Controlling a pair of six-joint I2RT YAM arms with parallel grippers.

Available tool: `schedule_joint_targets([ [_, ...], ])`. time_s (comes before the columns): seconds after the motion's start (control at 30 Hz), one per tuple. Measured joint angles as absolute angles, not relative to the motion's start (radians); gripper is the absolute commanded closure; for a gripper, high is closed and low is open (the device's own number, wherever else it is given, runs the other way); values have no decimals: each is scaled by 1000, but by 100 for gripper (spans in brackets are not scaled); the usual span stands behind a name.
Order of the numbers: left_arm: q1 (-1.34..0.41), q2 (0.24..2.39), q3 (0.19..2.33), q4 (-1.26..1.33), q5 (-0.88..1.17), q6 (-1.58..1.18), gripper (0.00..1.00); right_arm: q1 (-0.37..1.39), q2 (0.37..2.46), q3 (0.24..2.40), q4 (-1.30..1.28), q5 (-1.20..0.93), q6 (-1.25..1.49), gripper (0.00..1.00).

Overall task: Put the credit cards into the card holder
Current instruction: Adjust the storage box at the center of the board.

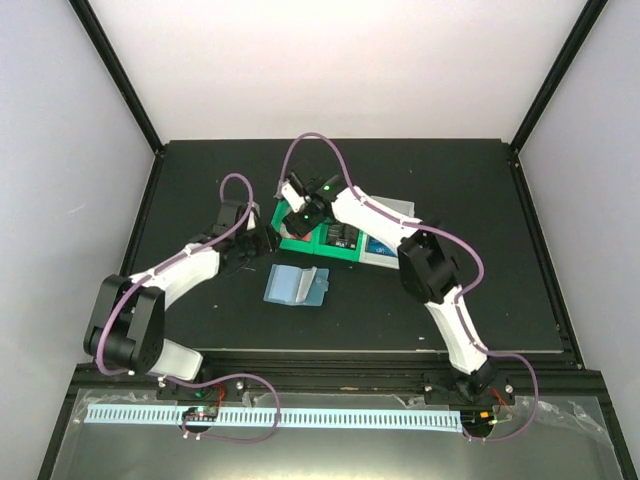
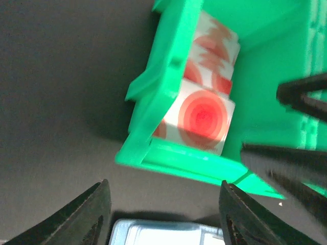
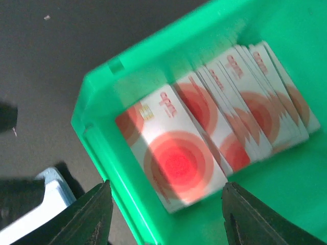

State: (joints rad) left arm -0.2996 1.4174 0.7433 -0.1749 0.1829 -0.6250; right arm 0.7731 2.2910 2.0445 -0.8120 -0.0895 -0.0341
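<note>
Credit cards (image 3: 204, 148), red-and-white, lean as an overlapping stack inside the green bin (image 3: 97, 138), which sits toward the middle of the table (image 1: 200, 320). None can be seen in the card holder (image 1: 297, 285), which lies opened flat on the table just on the near side of the bin, apart from it. Right gripper (image 3: 166, 214) hangs over the front card of the stack, fingers well parted, nothing between them. Left gripper (image 2: 163, 204) sits low beside the bin's outer wall, above the edge of the holder, fingers likewise parted and empty. Assessment: the step in hand is shifting the bin, and the task appears to be at its outset, though the holder's pockets are too small in the overhead view to check. The next move, in my judgement, requires the right fingers to grip the bin's wall and turn the bin. The left gripper looks placed to grip the bin.
</note>
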Motion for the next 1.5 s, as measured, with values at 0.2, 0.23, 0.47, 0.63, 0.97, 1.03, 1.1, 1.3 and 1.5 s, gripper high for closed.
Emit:
schedule_joint_targets([
  [0.2,-296,1532,912,-226,162,-506,36,742,2093,1770,-723,-101,76,39],
  [0.23,-296,1561,946,-236,158,-492,37,737,2047,1719,-707,-102,106,39],
  [0.47,-296,1704,1076,-288,143,-429,53,713,1758,1398,-603,-88,319,39],
  [0.63,-295,1715,1077,-337,112,-419,58,711,1620,1207,-593,-54,432,39],
  [0.97,-268,1717,1077,-404,36,-442,66,652,1497,952,-605,2,550,39],
  [1.03,-254,1716,1073,-411,24,-449,66,640,1503,934,-606,2,550,40],
  [1.1,-242,1714,1064,-419,14,-457,66,631,1518,929,-605,3,549,40],
  [1.3,-224,1679,1010,-428,-13,-483,66,596,1595,933,-583,19,538,41],
  [1.5,-222,1611,934,-427,-39,-484,66,561,1709,1019,-577,50,517,42],
])
